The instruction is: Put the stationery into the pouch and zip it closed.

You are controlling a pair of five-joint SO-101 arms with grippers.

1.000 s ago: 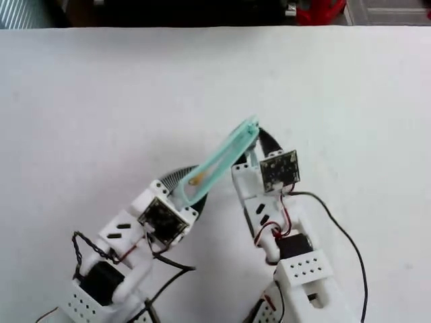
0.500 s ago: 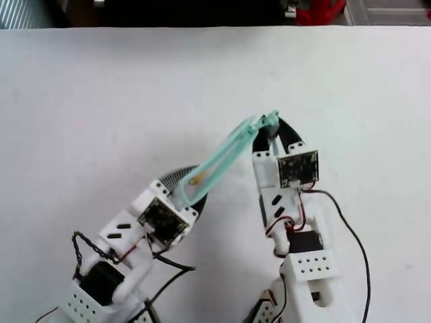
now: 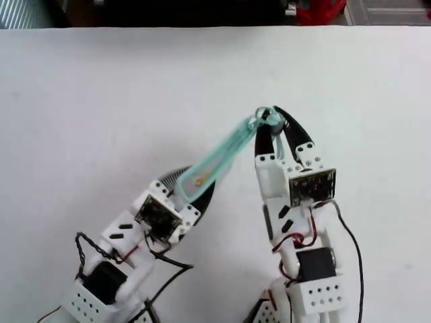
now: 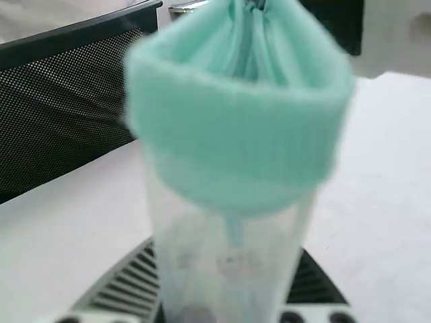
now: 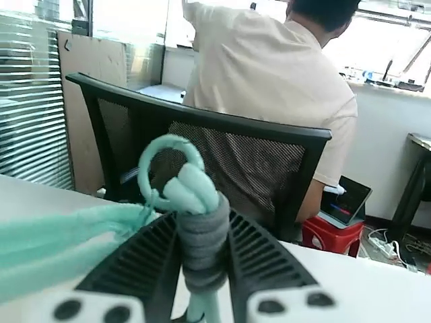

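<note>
A long mint-green and clear pouch hangs stretched above the white table between my two arms. My left gripper is shut on the pouch's near end; in the left wrist view the pouch rises straight out of the jaws. My right gripper is shut on the zipper pull cord at the pouch's far end. In the right wrist view the grey and mint cord sits pinched between the black fingers, its loop above them. A yellowish item shows through the clear side near the left gripper.
The white table spreads out on all sides of the arms. Beyond its far edge stand a black mesh chair and a red object. Loose cables trail from both arm bases at the near edge.
My right gripper has moved away from the left arm toward the table's far side, pulling the zipper cord along. The left gripper has stayed put.
</note>
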